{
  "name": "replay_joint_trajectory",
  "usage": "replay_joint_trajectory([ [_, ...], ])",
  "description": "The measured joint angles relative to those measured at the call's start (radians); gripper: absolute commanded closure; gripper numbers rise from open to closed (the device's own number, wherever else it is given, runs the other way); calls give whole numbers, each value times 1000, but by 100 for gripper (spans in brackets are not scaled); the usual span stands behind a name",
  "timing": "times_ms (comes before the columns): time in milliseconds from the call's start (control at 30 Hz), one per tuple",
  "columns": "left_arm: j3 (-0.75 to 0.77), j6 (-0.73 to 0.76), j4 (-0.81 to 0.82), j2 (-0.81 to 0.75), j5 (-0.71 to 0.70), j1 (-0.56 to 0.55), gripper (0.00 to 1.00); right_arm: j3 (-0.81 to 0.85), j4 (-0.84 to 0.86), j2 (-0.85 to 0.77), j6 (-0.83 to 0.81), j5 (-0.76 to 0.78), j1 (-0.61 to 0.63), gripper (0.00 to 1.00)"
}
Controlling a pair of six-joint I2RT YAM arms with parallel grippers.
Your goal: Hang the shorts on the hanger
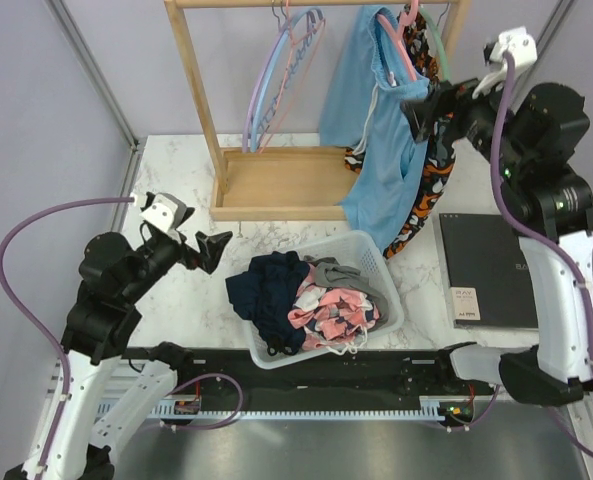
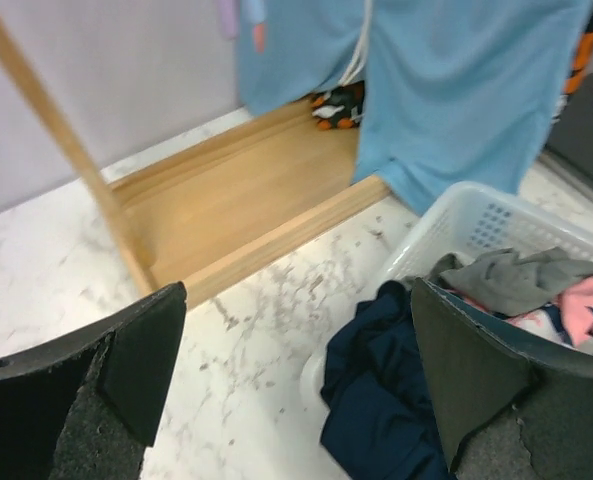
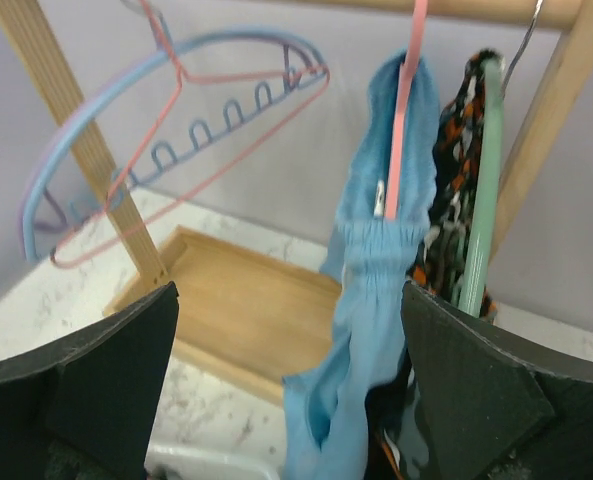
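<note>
The light sky-blue shorts (image 1: pixel 381 150) hang by the waistband over the pink hanger (image 1: pixel 401 45), which hooks on the wooden rack's top rail. In the right wrist view the pink hanger (image 3: pixel 406 110) runs down into the gathered waistband of the shorts (image 3: pixel 366 300). My right gripper (image 1: pixel 423 110) is open and empty, just right of the hanging shorts; it also shows in the right wrist view (image 3: pixel 288 300). My left gripper (image 1: pixel 216 252) is open and empty, high over the table left of the basket; in the left wrist view (image 2: pixel 298 300) the shorts (image 2: pixel 466 90) hang beyond it.
A white basket (image 1: pixel 384 275) of mixed clothes, with dark navy clothing (image 1: pixel 261 290) spilling over its rim, sits in the middle. The wooden rack (image 1: pixel 276 185) also carries lilac and blue hangers (image 1: pixel 276 80) and an orange-black-white garment (image 1: pixel 431 190) on a mint-green hanger. A black notebook (image 1: pixel 491 270) lies at the right.
</note>
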Motion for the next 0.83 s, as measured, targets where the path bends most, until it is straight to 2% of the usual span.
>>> replay_joint_trajectory([
  [167,123,48,-195,84,-74,79,1,-236,-53,-178,-136,-53,0,2],
  [333,257,166,-418,295,-177,85,0,-451,-159,-309,-277,-106,0,2],
  [467,222,178,-543,396,-235,88,0,-587,-245,-354,-356,-118,0,2],
  [567,186,178,-604,381,-245,88,0,-679,-308,-366,-424,-117,0,2],
  [833,142,177,-603,358,-252,88,0,-809,-408,-379,-571,-67,0,2],
])
